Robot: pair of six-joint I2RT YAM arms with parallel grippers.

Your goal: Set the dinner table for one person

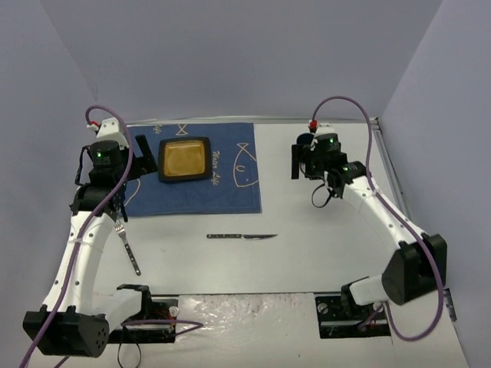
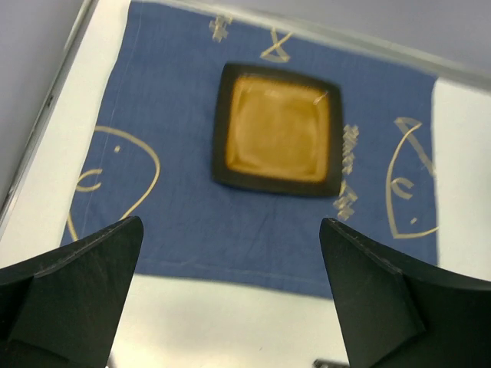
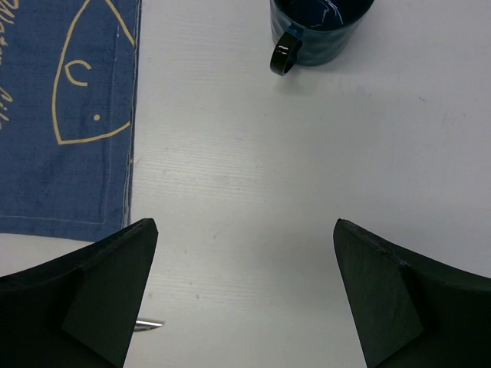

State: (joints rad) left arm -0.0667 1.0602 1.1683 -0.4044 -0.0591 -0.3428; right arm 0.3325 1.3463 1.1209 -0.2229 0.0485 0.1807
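Note:
The dinner table (image 1: 330, 253) is a large white top with a thin metal rim. A dark blue cloth with fish drawings (image 1: 222, 192) lies at its back left, with a square amber plate with a dark rim (image 1: 185, 159) on it. A knife (image 1: 242, 237) lies on the bare table in front of the cloth, and a fork (image 1: 127, 247) lies at the left. My left gripper (image 1: 140, 157) is open and empty above the cloth's left part; its view shows the plate (image 2: 278, 129). My right gripper (image 1: 299, 161) is open and empty, near a dark blue mug (image 3: 318, 27).
The table's metal rim (image 1: 387, 165) and grey walls close in the back and sides. In the right wrist view the cloth's edge (image 3: 126, 153) is at the left and the knife tip (image 3: 149, 325) is beside the left finger. The arm bases (image 1: 153, 314) stand at the near edge.

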